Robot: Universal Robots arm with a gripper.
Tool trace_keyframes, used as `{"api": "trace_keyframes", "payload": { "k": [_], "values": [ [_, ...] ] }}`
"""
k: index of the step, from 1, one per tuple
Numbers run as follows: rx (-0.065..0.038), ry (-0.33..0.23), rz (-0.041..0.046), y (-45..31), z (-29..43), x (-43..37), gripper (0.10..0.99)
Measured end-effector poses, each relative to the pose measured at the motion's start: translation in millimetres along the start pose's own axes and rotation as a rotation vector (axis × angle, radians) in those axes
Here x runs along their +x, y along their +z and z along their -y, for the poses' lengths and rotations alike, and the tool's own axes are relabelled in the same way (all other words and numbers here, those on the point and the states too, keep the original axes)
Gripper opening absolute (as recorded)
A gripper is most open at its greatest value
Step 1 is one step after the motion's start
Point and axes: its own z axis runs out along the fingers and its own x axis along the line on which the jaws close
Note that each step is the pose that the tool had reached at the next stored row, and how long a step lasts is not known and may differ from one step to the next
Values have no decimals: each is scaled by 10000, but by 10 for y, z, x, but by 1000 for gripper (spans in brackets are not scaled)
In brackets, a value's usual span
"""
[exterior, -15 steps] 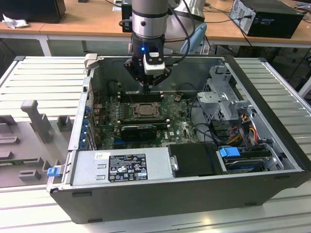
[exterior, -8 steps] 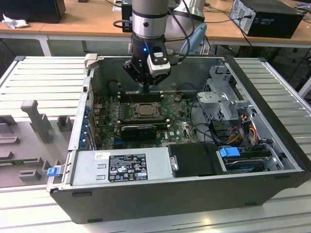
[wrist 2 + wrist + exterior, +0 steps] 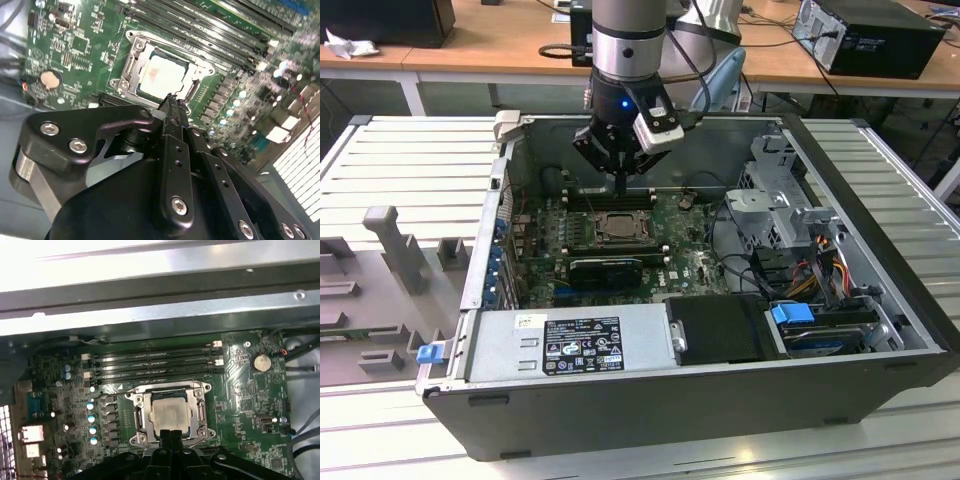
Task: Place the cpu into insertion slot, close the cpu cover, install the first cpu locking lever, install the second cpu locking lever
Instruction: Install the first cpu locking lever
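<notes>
I see the fingers (image 3: 165,438) of my gripper (image 3: 171,433) pressed together with nothing between them. Their slim black tips hang over one edge of the socket frame; I cannot tell whether they touch it. The cpu (image 3: 171,413), a flat pale square with a dull metallic face, sits in the insertion slot (image 3: 168,393). The cpu cover (image 3: 144,412), a thin silvery frame with a wide window, lies flat around it. Just beside the socket run the long black memory slots (image 3: 155,365), all parallel. A round shiny coin battery (image 3: 260,361) sits further off on the green motherboard (image 3: 245,405). In the exterior view the dark grey metal case (image 3: 670,410) walls everything in. The boxy power supply (image 3: 570,345) lies along its front, and the cable bundles (image 3: 820,265) lie toward the exterior view's right.
</notes>
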Motion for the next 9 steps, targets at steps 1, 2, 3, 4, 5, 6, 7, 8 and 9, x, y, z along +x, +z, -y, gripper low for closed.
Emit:
{"api": "trace_keyframes", "payload": {
  "k": [1,2,3,4,5,6,7,8,9],
  "values": [
    [1,-231,-1,0,0,0,106],
    [1,-518,0,1,0,0,106],
    [1,-753,-1,2,0,0,106],
    [1,-916,-1,3,0,0,106],
    [1,-1248,-1,5,0,0,106],
    [1,-1451,-1,6,0,0,106],
    [3,-1700,-2,7,0,0,106],
    [2,-1801,-1,8,0,1,106],
    [-3,-1841,0,9,1,6,106]
  ]
}}
